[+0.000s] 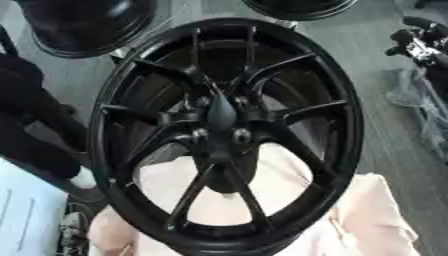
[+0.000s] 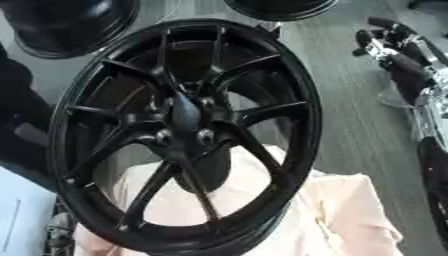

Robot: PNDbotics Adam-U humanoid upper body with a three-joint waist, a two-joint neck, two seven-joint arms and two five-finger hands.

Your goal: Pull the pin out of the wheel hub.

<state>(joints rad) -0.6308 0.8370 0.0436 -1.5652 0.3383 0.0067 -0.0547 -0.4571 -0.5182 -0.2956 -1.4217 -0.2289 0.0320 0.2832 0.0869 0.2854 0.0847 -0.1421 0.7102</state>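
A black multi-spoke wheel hub lies face up and fills the middle of both views. At its centre sits a dark, pointed pin, ringed by dark lug bolts. My right hand, black with silver parts, hangs at the upper right, well away from the rim and touching nothing. Its arm runs down the right edge. A dark arm-like shape lies along the left edge beside the rim, and no hand shows on it.
A pale pink cloth lies under and behind the wheel. Two more black wheels stand at the top left and top centre. A white sheet sits at the lower left. Grey floor spreads to the right.
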